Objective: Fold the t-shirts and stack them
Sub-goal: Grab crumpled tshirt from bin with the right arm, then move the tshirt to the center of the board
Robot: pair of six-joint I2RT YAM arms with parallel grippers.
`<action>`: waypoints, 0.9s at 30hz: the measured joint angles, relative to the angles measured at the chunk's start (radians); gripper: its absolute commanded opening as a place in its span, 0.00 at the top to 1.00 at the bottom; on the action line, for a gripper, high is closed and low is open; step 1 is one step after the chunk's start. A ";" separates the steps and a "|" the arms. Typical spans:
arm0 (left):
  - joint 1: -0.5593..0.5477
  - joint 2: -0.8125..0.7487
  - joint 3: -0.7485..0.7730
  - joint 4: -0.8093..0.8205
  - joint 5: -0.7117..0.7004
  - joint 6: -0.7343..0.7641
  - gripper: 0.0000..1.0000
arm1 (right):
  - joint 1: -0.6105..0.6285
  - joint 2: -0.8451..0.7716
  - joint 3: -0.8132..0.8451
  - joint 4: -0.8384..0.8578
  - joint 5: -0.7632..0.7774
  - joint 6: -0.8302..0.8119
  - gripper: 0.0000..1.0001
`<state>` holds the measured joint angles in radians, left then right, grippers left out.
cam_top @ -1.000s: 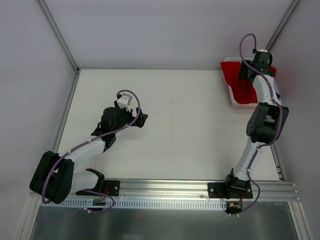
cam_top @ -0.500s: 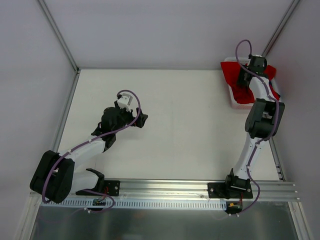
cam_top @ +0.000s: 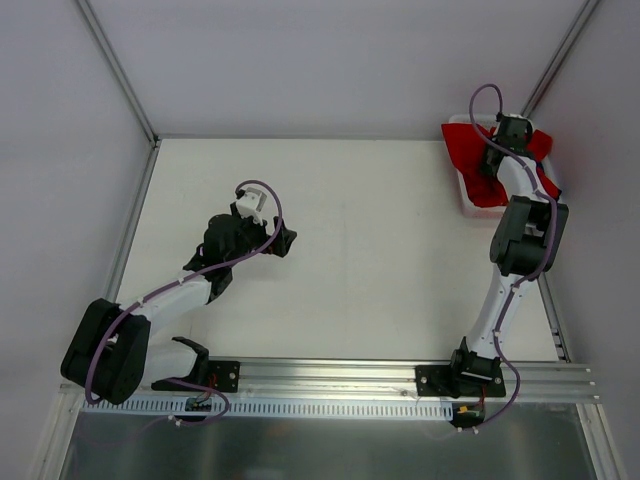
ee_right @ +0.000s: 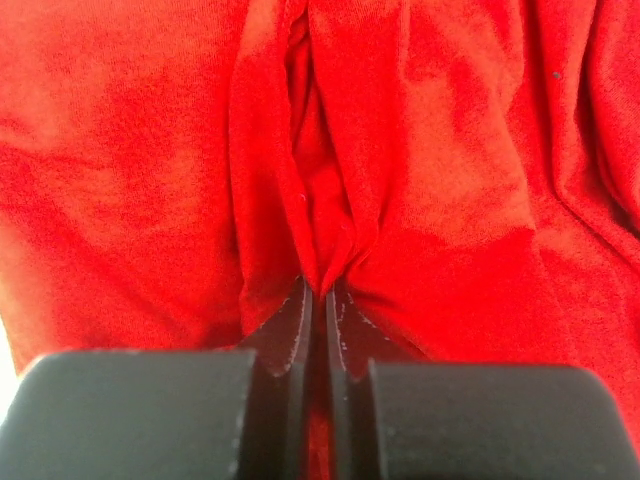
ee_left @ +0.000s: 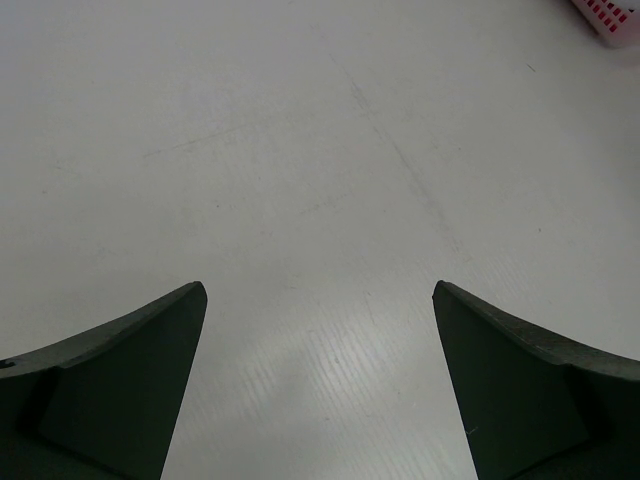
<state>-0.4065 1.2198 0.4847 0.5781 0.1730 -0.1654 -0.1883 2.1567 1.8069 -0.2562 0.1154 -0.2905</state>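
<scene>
The t-shirt point(cam_top: 466, 152) lies in the basket point(cam_top: 466, 207) at the table point(cam_top: 350, 250)'s far right corner.

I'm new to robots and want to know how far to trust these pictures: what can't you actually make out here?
- Inside of the basket: top view, the red shirt and right arm cover it; left wrist view, the frame edge cuts it off.
- Shirt's sleeves and collar: right wrist view, too close, only folds.
- Right gripper tips: right wrist view, partly buried in pinched cloth.
</scene>
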 measured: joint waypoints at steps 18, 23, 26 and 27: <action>0.000 0.003 0.000 0.001 0.003 -0.001 0.01 | 0.123 -0.345 -0.034 -0.048 0.004 0.019 1.00; 0.000 0.003 0.000 0.001 0.006 -0.001 0.01 | 0.229 -0.534 -0.034 -0.056 0.028 0.017 1.00; 0.000 0.003 0.000 0.001 0.007 -0.002 0.01 | 0.330 -0.624 -0.032 -0.074 0.045 0.009 1.00; 0.000 0.003 0.000 0.001 0.008 -0.002 0.01 | 0.366 -0.651 -0.032 -0.083 0.051 0.005 1.00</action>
<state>-0.4065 1.2232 0.4847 0.5789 0.1806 -0.1677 0.1776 1.5055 1.7752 -0.3393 0.1665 -0.2852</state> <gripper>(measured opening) 0.991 0.037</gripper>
